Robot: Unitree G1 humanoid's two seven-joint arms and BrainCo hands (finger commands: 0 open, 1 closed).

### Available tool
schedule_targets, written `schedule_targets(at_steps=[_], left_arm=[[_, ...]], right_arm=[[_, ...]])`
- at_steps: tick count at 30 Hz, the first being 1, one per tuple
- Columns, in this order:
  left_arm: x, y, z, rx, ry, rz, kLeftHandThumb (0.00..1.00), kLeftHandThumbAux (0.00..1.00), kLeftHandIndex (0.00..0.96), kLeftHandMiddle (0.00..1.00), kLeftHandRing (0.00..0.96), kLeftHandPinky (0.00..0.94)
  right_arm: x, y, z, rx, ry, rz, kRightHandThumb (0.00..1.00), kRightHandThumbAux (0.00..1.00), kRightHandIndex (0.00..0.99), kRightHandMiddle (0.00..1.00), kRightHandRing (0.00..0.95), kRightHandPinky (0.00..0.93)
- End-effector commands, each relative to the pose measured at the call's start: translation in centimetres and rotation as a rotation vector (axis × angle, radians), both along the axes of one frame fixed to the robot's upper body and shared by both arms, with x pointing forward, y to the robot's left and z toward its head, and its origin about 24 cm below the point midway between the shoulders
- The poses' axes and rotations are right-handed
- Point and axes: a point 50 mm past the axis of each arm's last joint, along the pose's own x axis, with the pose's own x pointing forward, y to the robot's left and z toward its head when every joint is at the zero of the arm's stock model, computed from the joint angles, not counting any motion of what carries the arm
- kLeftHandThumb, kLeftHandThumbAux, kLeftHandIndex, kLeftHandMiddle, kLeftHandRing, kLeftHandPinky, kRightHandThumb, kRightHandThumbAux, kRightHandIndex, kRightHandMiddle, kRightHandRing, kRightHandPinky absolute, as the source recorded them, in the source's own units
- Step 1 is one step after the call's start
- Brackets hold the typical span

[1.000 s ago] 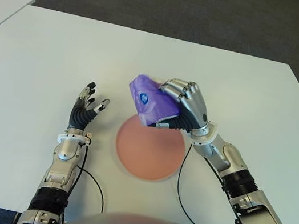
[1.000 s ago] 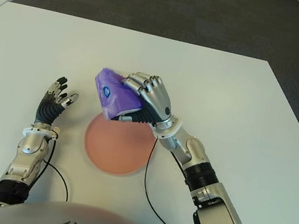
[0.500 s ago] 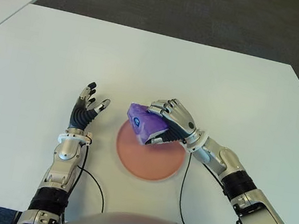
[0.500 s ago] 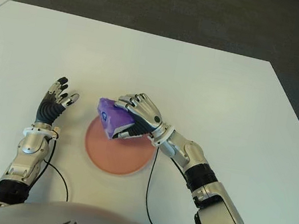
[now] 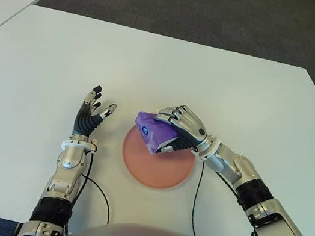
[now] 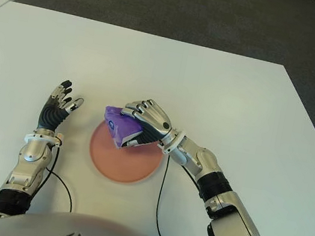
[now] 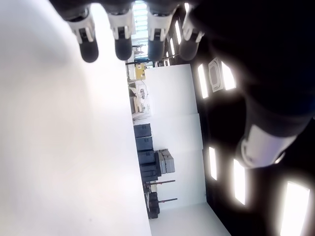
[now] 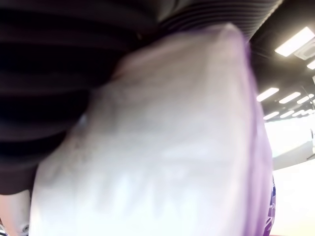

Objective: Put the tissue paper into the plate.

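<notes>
My right hand curls tight around the purple tissue pack over the pink plate. My left hand is open, holding nothing, left of the plate.

Tissue pack lower, over plate.

My right hand covers much of the purple tissue pack, so I cannot tell whether it touches the plate. In my right wrist view the pack is a close blur.
</notes>
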Motion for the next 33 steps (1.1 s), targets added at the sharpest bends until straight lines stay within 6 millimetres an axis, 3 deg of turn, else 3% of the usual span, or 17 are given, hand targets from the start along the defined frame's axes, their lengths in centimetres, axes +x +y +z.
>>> schedule_targets(at_steps=[1, 17, 33], left_arm=[[-0.1, 0.2, -0.2, 0.006, 0.014, 0.007, 0.000, 0.605, 0.000, 0.000, 0.000, 0.000], [0.0, 0.4, -0.1, 0.004, 0.006, 0.005, 0.000, 0.604, 0.000, 0.000, 0.000, 0.000], [0.3, 0.4, 0.2, 0.017, 0.000, -0.002, 0.000, 0.603, 0.000, 0.000, 0.000, 0.000]], right_arm=[[-0.1, -0.7, -1.3, -0.084, 0.061, -0.022, 0.853, 0.679, 0.396, 0.534, 0.831, 0.815], [-0.2, -0.5, -1.4, -0.094, 0.067, -0.008, 0.854, 0.679, 0.397, 0.535, 0.829, 0.819], [-1.2, -0.3, -1.5, -0.006, 0.238, 0.122, 0.853, 0.680, 0.397, 0.534, 0.836, 0.814]])
